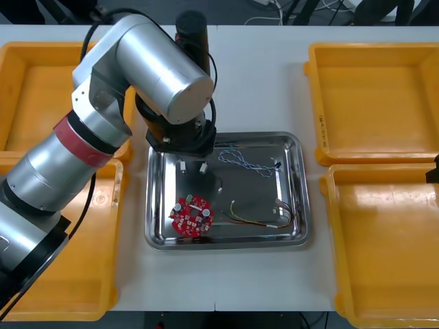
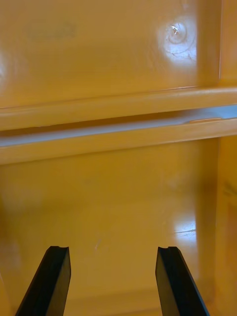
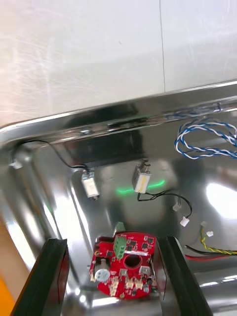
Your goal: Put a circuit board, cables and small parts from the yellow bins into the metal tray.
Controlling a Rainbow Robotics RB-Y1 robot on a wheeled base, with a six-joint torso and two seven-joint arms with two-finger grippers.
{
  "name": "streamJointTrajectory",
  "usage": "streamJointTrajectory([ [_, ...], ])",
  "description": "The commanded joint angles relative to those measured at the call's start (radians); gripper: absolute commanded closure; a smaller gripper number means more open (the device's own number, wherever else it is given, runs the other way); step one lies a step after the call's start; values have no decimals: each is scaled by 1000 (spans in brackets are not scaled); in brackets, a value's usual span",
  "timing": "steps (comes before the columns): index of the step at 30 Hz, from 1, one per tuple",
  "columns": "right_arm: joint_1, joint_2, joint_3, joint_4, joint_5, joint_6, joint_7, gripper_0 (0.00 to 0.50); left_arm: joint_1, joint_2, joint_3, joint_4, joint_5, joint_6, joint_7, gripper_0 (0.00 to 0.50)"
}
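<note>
Left arm (image 1: 130, 89) reaches in from its own side, silver forearm angled across, wrist bent to point straight down. Left tool (image 3: 111, 242) hangs there, black fingers (image 3: 52, 266) spread wide. Right tool (image 2: 111, 249) hangs low, off on its own side, fingers parted too.

Light table (image 1: 260, 82) and its surroundings
A thin seam (image 3: 161, 44) is seen across the table's top; beyond the table's far edge, dark floor (image 1: 233, 8) with pale cords (image 1: 271, 7) is seen.
</note>
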Motion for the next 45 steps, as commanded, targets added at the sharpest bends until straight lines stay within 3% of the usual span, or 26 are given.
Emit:
streamJointTrajectory([
  [1,0,-6,-42,11,9,-11,57,0,-22,42,92,-81,13,60,-149,0],
  [11,-11,-24,-45,35,-7,-20,76,0,92,147,204,-222,29,60,-229,0],
  [25,-9,-24,-45,35,-33,-5,68,0,281,339,408,-337,155,60,-255,0],
  [45,-9,-18,-47,35,-79,49,62,0,460,448,641,-337,216,60,-330,0],
])
